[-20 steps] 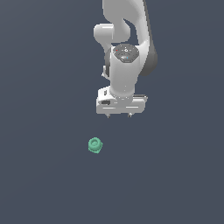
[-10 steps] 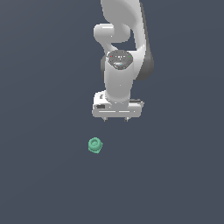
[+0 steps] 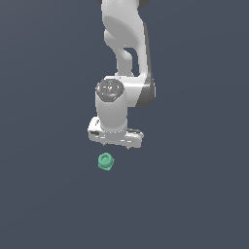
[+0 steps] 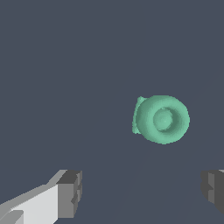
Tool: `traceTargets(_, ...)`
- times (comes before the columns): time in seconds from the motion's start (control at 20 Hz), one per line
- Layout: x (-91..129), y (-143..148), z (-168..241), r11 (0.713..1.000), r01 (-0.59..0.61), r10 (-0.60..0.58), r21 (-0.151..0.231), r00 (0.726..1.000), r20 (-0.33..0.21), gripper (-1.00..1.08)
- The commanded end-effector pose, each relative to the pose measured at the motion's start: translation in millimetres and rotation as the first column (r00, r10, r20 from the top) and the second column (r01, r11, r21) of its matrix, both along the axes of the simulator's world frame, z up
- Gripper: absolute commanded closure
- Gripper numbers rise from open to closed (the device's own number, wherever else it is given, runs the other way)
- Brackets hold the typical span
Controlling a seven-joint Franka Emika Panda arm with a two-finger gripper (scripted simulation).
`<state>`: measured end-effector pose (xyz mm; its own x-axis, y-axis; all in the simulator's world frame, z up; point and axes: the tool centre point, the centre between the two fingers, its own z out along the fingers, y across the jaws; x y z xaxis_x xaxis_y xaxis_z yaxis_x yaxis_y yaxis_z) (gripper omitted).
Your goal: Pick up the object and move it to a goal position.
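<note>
Approach step: the claw (image 3: 115, 144), spread wide and empty, hangs just above the object (image 3: 105, 161) at lower centre, needing a descent around it.

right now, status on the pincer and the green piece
Pincer open, empty, above the floor. Green piece lies on the floor, untouched, not between the fingers. Nothing in the way.

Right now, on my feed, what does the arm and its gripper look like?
The arm is glossy white with rounded links and dark grey joint sections. A grey disc with small red and green marks caps the wrist. The gripper is a wide white block; its fingertips are dark grey and blocky. No cables show.
</note>
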<state>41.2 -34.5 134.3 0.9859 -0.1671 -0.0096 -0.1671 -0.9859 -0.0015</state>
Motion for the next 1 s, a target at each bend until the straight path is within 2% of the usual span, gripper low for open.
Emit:
traceTargets(0.0, 9, -17, -13, 0.999, 0.049, -0.049, 0.0, 0.999, 0.003, -0.92)
traceTargets(0.45, 25, -52, -42, 0.989, 0.146, -0.146, -0.003, 0.989, 0.009, -0.92)
traceTargets(0.95, 25, -55, -54, 0.988, 0.154, -0.154, -0.003, 0.988, 0.008, -0.92)
